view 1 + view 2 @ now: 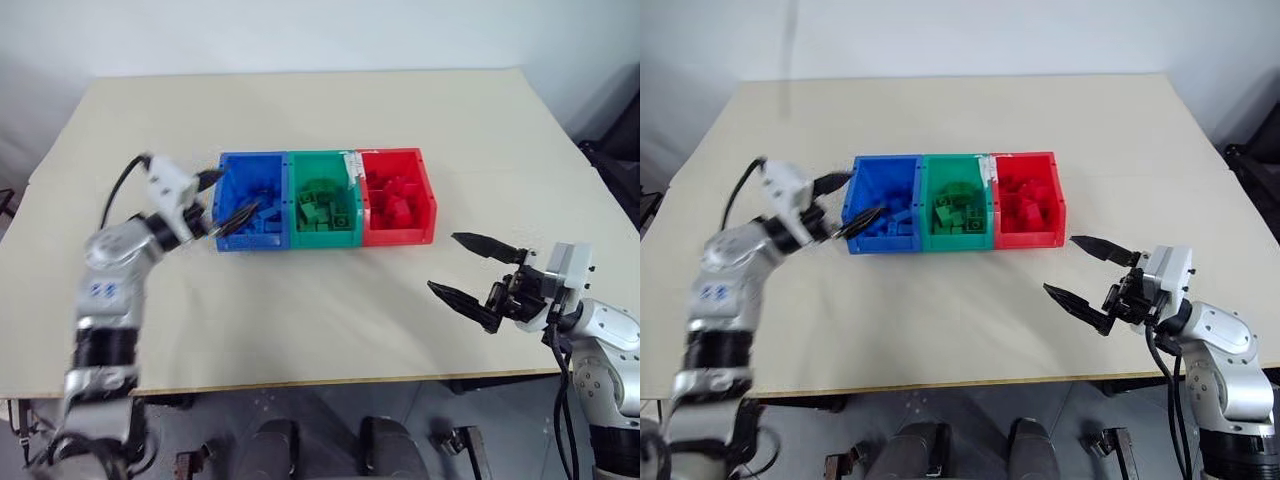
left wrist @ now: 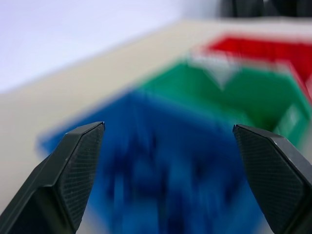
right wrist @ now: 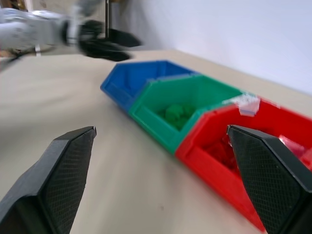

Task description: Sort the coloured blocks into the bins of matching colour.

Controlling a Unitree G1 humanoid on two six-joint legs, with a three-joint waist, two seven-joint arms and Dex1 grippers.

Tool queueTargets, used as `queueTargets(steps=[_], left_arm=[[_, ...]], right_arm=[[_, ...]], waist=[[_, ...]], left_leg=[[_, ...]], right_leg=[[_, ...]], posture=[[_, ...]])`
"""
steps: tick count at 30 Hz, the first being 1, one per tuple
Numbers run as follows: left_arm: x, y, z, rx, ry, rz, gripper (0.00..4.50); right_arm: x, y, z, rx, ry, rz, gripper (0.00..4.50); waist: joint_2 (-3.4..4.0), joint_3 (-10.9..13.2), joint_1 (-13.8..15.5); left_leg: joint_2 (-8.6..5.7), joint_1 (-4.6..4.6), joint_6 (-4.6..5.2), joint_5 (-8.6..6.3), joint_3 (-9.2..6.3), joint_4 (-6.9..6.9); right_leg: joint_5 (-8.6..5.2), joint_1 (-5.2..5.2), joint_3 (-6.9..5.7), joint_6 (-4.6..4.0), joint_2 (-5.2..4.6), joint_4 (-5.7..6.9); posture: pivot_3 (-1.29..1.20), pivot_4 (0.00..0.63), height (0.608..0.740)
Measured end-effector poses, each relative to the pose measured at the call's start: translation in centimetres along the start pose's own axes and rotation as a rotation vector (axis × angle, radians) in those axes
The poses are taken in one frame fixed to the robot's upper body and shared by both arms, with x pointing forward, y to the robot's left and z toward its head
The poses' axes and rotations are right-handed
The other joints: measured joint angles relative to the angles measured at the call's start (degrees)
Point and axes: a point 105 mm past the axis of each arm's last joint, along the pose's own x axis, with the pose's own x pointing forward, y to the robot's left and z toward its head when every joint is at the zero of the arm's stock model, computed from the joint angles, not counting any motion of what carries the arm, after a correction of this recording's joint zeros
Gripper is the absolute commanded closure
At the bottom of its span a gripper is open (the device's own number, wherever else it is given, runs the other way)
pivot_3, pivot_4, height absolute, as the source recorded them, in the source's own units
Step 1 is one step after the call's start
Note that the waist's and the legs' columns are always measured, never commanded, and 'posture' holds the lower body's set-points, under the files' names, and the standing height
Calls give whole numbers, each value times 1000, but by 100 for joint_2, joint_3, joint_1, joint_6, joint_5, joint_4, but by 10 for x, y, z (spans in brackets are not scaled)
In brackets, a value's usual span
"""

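Three joined bins stand in a row mid-table: a blue bin (image 1: 254,241), a green bin (image 1: 325,238) and a red bin (image 1: 398,236). Blue blocks (image 1: 262,216) lie in the blue bin, green blocks (image 1: 325,208) in the green one and red blocks (image 1: 395,205) in the red one. My left gripper (image 1: 236,192) is open and empty at the blue bin's left wall, one finger over the rim. In the left wrist view the blue bin (image 2: 161,161) shows between the fingers. My right gripper (image 1: 443,261) hangs open and empty over the table, in front of and to the right of the red bin (image 3: 219,165).
The tan table (image 1: 300,320) reaches beyond the bins on all sides; its front edge runs just under my arms. A white tag (image 1: 350,165) sticks up from the rim between the green and red bins. Dark equipment (image 1: 615,165) stands past the table's right edge.
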Motion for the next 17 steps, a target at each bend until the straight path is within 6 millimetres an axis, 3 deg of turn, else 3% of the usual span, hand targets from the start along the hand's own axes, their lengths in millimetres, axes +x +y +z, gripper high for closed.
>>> queueTargets(steps=[3, 5, 8, 12, 17], left_arm=[[-23, 1, -14, -32, 36, 15, 22], [-37, -5, -13, -27, 35, -5, 22], [-60, -15, -15, -18, 63, -35, 22], [-89, -20, -34, -38, 148, -23, 22], [-94, -23, -37, -8, 154, -19, 22]], right_arm=[[0, -4, -4, 7, 5, 9, 0], [0, -4, -4, 1, 4, 20, 0], [-3, 0, -9, 8, 20, 48, 0], [-14, 9, -20, 27, 77, 102, 0], [-13, 5, -20, 16, 77, 117, 0]], waist=[[0, 0, 66], [-1, 0, 108], [0, 0, 134], [1, 0, 132], [1, 0, 145]], left_leg=[[-1, -5, 2, -1, -6, 17], [-2, -5, 5, -3, -7, 18], [2, -4, 3, -6, -7, 12], [2, -2, 3, -7, -1, 10], [4, 0, 3, -8, -2, 13]], right_leg=[[0, 6, -3, 0, -4, 0], [1, 7, -1, 0, -7, -2], [1, 5, 1, -1, -5, -4], [0, 6, 3, -3, -5, -7], [3, 6, 3, -7, -5, -11]], posture=[[0, 150, 740], [0, 150, 740], [0, 150, 740], [0, 150, 740], [0, 150, 740]])
